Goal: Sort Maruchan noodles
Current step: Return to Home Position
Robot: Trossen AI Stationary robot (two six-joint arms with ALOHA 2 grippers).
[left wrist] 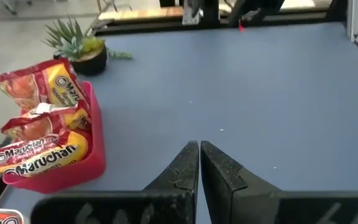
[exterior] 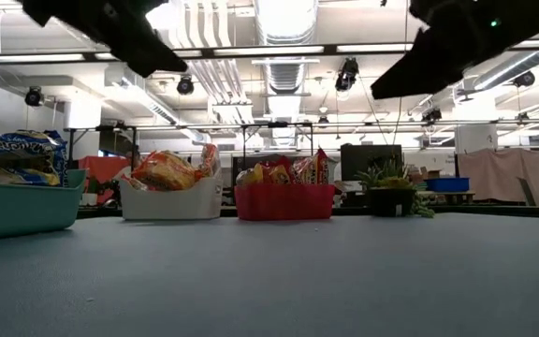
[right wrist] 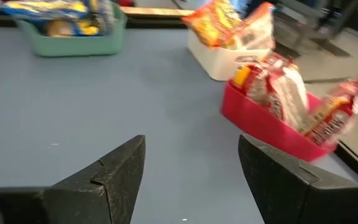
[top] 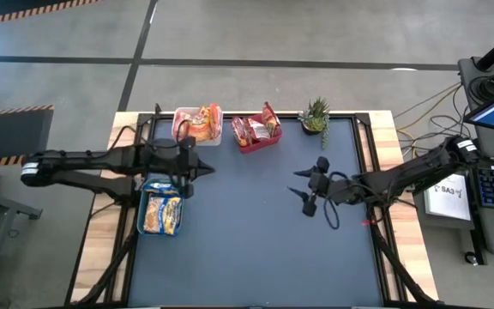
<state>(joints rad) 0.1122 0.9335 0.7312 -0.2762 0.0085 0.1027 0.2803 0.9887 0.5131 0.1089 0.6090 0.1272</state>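
Note:
The Maruchan packets sit in three bins along the table's far-left part. Orange packets fill the white bin (top: pixel 197 125), red ones the red bin (top: pixel 256 131), yellow-blue ones the green bin (top: pixel 160 213). My left gripper (top: pixel 208 166) hangs shut above the table between the white and green bins; in its wrist view the fingertips (left wrist: pixel 199 152) meet over bare mat beside the red bin (left wrist: pixel 55 155). My right gripper (top: pixel 303 184) hovers open over the table's middle-right, holding nothing; its fingers (right wrist: pixel 120 165) frame bare mat, with the red bin (right wrist: pixel 272 127) ahead.
A small potted plant (top: pixel 315 115) stands at the far edge, right of the red bin. The dark mat (top: pixel 256 249) spreads bare across the near half. Wooden table edges (top: pixel 101 223) flank it, and cables trail off the right side (top: pixel 418 116).

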